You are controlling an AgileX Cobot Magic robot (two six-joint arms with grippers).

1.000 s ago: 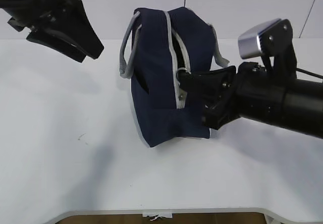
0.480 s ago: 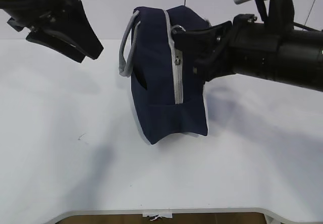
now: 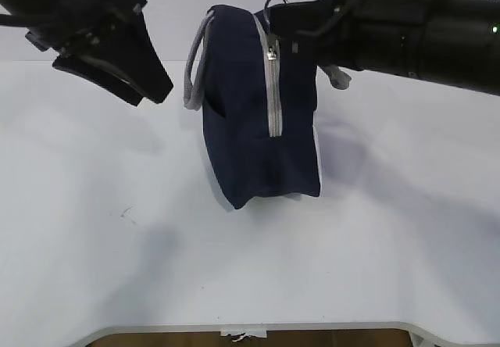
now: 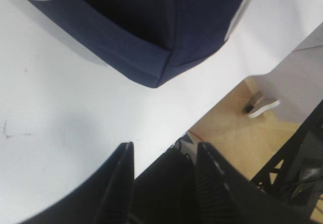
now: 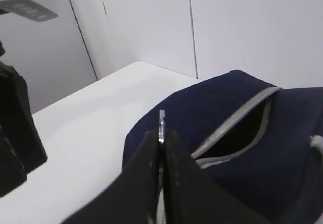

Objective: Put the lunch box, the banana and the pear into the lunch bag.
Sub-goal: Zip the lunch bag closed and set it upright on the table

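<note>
Right wrist view shows the right gripper (image 5: 161,148) clenched on the ring pull (image 5: 162,125) atop the lunch bag (image 3: 262,105) near the table's (image 3: 117,269) far edge, while the left gripper (image 4: 164,171) hangs released.

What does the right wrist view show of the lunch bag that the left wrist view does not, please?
Only the right wrist view shows the right gripper shut on the metal ring pull, with the grey zipper strip beyond it parted over a dark gap. Only the left wrist view shows the bag's lower corner resting on the white table, the table's edge with the floor beyond, and the open, empty left gripper. Both show the navy lunch bag on the table.
</note>
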